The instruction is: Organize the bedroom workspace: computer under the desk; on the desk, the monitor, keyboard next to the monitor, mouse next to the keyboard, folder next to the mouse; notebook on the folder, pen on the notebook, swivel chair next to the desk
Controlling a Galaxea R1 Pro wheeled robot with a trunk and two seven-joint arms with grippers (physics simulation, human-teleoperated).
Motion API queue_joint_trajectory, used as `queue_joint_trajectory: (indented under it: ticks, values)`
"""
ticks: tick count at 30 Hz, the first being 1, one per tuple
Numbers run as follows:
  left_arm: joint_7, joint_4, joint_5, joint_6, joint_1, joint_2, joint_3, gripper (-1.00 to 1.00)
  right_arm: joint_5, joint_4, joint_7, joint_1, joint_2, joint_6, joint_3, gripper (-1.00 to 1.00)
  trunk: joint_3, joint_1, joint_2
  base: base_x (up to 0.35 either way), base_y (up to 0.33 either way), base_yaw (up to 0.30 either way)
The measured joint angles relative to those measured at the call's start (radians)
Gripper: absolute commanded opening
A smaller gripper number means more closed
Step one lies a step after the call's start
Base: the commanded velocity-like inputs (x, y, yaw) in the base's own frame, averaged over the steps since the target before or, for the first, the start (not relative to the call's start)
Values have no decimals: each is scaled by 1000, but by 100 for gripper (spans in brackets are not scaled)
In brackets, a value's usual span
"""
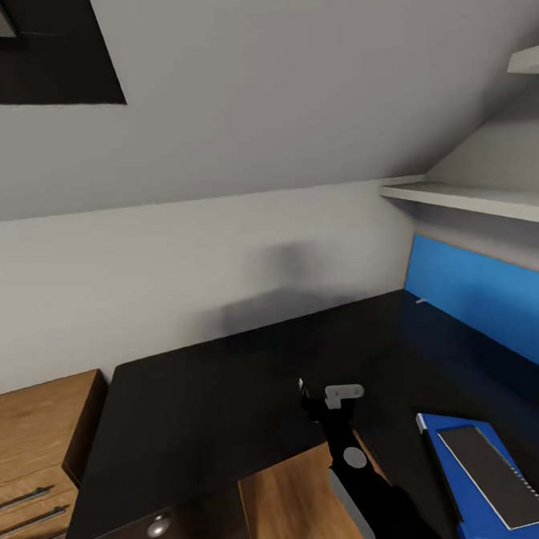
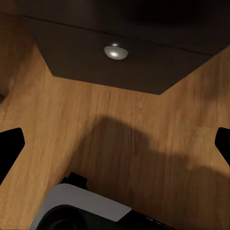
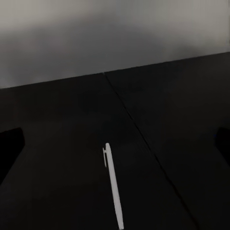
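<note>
From up on our head, we see the notebook (image 1: 497, 474) on the folder (image 1: 443, 450), both on the black worktop (image 1: 214, 402). Our left end effector (image 2: 115, 143) hangs spread over the floor. Our right end effector (image 3: 115, 143), spread, faces the pen (image 3: 113, 184); a sloppy pinch could roll it away.

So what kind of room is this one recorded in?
Probably a bedroom or attic study corner. A black-topped L-shaped desk with a blue back panel sits under a sloped ceiling; a blue folder with a grey notebook lies on it, and a wooden dresser stands beside it.
</note>
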Motion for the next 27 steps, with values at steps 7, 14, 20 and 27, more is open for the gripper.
queue_joint_trajectory:
  ticks: [7,14,20,27]
  values:
    - [0,0,0,0,0,0,0,100,0,-1,0,0,-1,-1,-1,100,-4,0,0,0,0,216]
    - [0,0,0,0,0,0,0,100,0,-1,0,0,-2,-1,-1,100,-10,0,0,0,0,233]
    - [0,0,0,0,0,0,0,100,0,0,0,0,-3,-1,-2,100,-15,0,0,0,0,202]
    - [0,0,-1,0,0,0,0,100,2,1,-1,0,-4,-1,-2,100,-18,0,0,0,0,88]
